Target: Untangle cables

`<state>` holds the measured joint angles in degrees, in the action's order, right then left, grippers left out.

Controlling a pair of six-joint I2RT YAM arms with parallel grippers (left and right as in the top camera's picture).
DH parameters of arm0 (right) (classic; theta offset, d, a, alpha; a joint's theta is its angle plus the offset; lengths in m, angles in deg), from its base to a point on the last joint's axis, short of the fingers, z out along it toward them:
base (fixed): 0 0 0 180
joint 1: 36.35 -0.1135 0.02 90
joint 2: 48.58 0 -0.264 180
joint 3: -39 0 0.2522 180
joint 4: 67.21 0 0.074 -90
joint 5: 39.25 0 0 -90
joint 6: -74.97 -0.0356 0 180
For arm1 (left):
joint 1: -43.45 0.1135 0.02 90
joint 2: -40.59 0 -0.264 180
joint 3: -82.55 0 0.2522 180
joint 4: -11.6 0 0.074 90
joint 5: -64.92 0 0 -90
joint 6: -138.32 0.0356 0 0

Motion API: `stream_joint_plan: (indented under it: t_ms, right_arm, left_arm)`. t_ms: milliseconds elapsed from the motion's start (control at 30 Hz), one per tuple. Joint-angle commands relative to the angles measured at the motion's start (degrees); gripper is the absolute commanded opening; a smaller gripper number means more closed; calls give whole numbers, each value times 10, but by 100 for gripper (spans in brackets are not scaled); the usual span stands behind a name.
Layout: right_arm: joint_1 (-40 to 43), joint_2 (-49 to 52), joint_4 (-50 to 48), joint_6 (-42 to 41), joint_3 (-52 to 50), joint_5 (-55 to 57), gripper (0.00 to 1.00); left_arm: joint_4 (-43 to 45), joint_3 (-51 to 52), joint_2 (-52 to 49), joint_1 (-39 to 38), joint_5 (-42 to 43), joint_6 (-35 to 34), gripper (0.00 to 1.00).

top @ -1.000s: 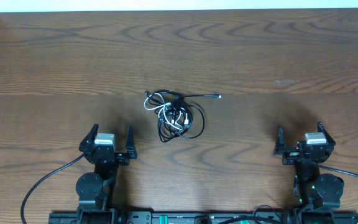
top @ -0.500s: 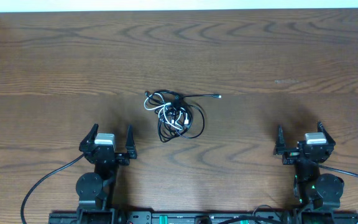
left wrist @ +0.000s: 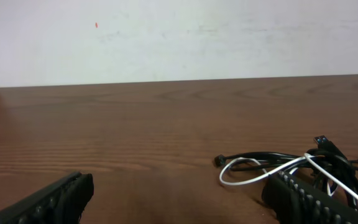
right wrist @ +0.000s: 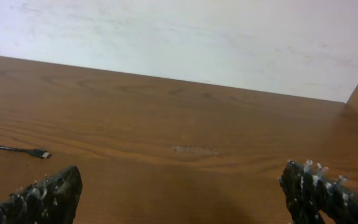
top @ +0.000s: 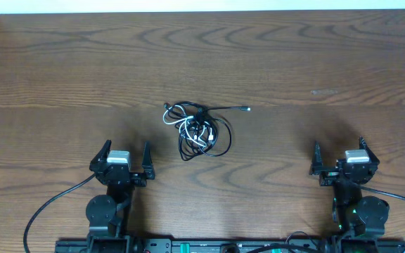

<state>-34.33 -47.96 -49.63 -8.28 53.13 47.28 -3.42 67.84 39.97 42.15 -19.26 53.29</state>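
**Cables knotted mid-desk, both end effectors wide and empty**

You have the cables [top: 199, 131] lying in one knotted bundle on the desk [top: 329, 49], a little left of centre in the overhead view. Black loops make up most of the knot, a white cord [top: 185, 124] is threaded through it, and one black strand runs out to the right and ends in a small plug [top: 247, 109].

Your left end effector [top: 126, 149] sits near the front edge, below and left of the bundle and apart from it. Its jaws are spread wide with nothing between them (its wrist camera shows the white loop and black cords lying just beyond one finger).

Your right end effector [top: 339, 149] also sits near the front edge, well apart from the bundle, jaws just as wide and holding nothing. From its wrist view only the stray plug shows, at the far left, lying flat on the wood.
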Motion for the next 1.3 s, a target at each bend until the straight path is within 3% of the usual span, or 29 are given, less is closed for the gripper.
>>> stream_joint_plan:
  t_ms: [0, 1267]
  right_arm:
    - [3, -2, 2, 6, 0, -5, 99]
    - [-20, -2, 2, 6, 0, -5, 99]
  left_arm:
    - [-23, 7, 4, -2, 10, 10, 93]
    - [-23, 7, 4, -2, 10, 10, 94]
